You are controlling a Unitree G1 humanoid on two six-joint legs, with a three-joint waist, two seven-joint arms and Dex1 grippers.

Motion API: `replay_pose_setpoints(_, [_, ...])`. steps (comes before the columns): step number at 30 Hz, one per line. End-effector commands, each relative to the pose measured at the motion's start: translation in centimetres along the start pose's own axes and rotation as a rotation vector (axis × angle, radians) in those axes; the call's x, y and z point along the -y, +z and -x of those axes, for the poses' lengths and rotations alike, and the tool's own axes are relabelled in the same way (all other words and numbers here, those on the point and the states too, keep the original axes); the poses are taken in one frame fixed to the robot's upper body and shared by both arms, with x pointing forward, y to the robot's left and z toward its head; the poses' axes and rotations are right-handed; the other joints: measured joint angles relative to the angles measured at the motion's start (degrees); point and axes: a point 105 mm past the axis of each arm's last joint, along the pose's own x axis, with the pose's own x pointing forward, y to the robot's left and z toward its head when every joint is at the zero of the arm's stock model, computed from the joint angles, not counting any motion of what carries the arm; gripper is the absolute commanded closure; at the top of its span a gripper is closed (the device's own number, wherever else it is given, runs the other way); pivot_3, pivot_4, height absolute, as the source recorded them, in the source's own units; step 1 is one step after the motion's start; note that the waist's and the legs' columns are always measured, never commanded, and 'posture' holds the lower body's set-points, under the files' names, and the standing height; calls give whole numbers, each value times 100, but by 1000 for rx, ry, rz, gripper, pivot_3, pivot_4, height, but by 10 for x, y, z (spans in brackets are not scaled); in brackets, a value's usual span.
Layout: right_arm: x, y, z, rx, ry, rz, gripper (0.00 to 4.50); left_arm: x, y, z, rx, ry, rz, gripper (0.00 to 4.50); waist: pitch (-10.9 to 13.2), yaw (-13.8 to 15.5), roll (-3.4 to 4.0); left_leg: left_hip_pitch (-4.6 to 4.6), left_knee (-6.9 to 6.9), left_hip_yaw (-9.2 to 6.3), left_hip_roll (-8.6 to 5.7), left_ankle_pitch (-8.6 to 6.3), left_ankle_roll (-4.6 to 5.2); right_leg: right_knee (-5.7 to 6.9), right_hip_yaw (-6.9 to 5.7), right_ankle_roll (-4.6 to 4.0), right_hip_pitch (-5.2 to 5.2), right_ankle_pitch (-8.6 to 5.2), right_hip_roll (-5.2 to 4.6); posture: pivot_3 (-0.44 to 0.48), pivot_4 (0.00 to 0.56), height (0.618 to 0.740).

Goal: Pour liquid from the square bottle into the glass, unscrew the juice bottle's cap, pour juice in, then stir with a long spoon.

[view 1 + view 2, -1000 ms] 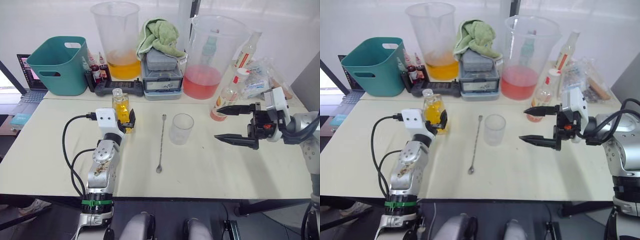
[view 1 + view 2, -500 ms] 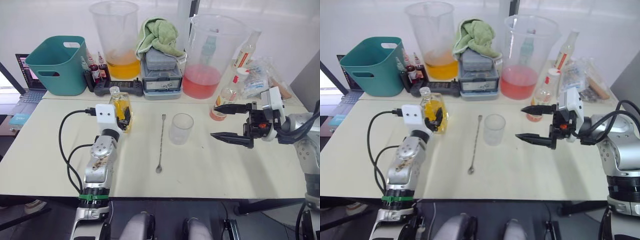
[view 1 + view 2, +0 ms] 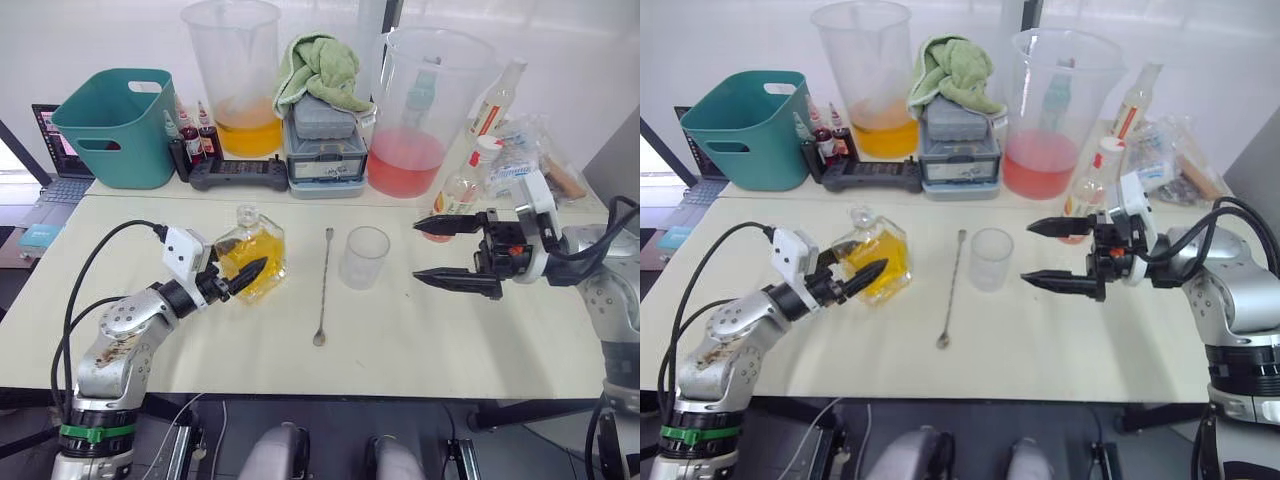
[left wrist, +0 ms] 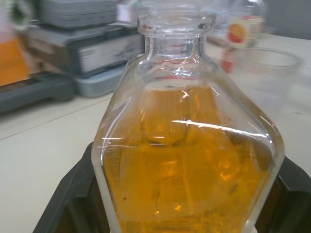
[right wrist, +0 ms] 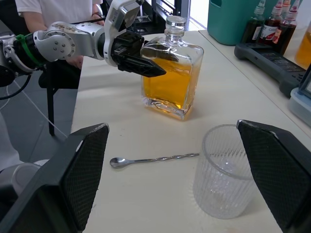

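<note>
The square bottle (image 3: 256, 258), holding amber liquid, is just left of the long spoon (image 3: 322, 290), at or barely above the table. My left gripper (image 3: 243, 274) reaches in from the left and is shut on the bottle's upper body; in the left wrist view the bottle (image 4: 187, 145) sits between both black fingers (image 4: 63, 204). The empty ribbed glass (image 3: 363, 257) stands right of the spoon. Open and empty, my right gripper (image 3: 418, 250) hovers just right of the glass. Behind it stands the juice bottle (image 3: 455, 195), capped. The right wrist view looks over the glass (image 5: 223, 174), spoon (image 5: 153, 159) and bottle (image 5: 170, 73).
Along the back stand a teal bin (image 3: 120, 125), a jug with orange liquid (image 3: 232, 80), a grey box under a green towel (image 3: 322, 120), a jug of pink liquid (image 3: 412, 110), a black controller (image 3: 235, 173) and small dark bottles (image 3: 190, 140). Plastic bags (image 3: 520, 160) lie back right.
My left arm swung down to the left and carried the square bottle rightward, nearer the spoon and glass. The right gripper edged left toward the glass, still open.
</note>
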Motion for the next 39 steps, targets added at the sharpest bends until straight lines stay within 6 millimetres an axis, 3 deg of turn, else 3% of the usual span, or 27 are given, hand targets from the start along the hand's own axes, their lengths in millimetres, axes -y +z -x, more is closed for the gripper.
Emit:
replay_pose_setpoints(1, [-6, 15, 1, 12, 24, 40, 0, 25, 38, -2, 120, -158, -71, 1673, 0, -12, 0, 0, 0, 0, 1, 0, 0, 1, 0, 0, 0, 0, 1, 0, 150, 740])
replay_pose_setpoints(8, [-17, 14, 7, -11, -21, 20, 0, 89, 50, -18, 127, -555, 9, 1673, 0, 0, 0, 0, 0, 0, 0, 1, 1, 1, -1, 0, 4, 0, 5, 0, 150, 740])
replay_pose_setpoints(15, [-30, 14, 18, -35, -100, 11, 0, 113, 56, -58, 167, -717, -11, 1673, 1, 26, 0, 2, 12, 0, -2, 4, 1, -1, -2, 1, 27, 0, 7, 0, 150, 740])
replay_pose_setpoints(22, [-39, 15, 28, -49, -183, 0, 0, 122, 41, -84, 172, -781, -50, 1673, 0, -3, 0, 0, 5, 3, 4, 28, 49, 3, 6, 0, 32, 0, 11, 0, 150, 740])
replay_pose_setpoints(33, [-51, 15, 40, -82, -265, -20, 0, 117, 4, -86, 82, -850, -97, 1673, 0, 29, 0, -2, 11, 1, 4, 2, 80, -5, 6, 1, 26, 0, 0, 0, 150, 740])
replay_pose_setpoints(34, [-51, 15, 40, -84, -267, -21, 0, 116, 4, -87, 81, -849, -96, 621, 0, 34, 0, -1, 11, 1, 4, 2, 79, -5, 5, 1, 25, 0, 0, 0, 150, 740])
replay_pose_setpoints(36, [-51, 16, 40, -85, -269, -23, 0, 115, 5, -88, 83, -850, -91, 22, 0, 41, 0, -1, 13, -2, 4, 2, 80, -6, 3, 1, 25, 0, 0, 0, 150, 740])
replay_pose_setpoints(39, [-51, 16, 40, -84, -269, -25, 0, 113, 9, -89, 90, -843, -91, 22, 0, 33, 1, 0, 15, -3, 4, -1, 85, -6, 4, 1, 27, 0, -1, 0, 150, 740])
